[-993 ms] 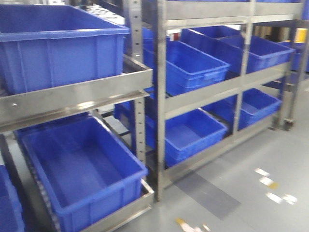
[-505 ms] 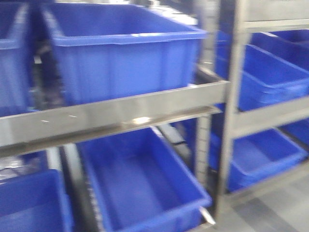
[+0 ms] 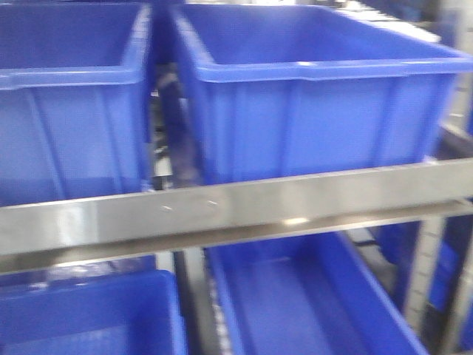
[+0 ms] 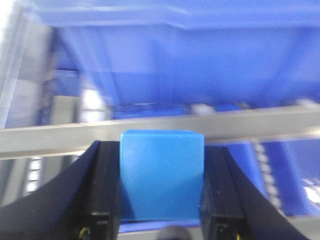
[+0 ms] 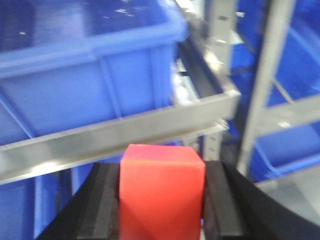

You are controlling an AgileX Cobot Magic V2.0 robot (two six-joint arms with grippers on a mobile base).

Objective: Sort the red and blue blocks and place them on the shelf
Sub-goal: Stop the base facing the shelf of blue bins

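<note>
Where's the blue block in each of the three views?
Front view: not in it, only blue bins and rack.
Left wrist: bottom centre, the blue block clamped in the left gripper between its black fingers.
Right wrist: not in it; the right gripper holds the red block there.
Shared landmark: the brushed-metal crossbar below the upper bins, crossing all three views.

One red block (image 5: pixel 161 190), one blue block (image 4: pixel 161 175), at least four bins (image 3: pixel 310 96).
</note>
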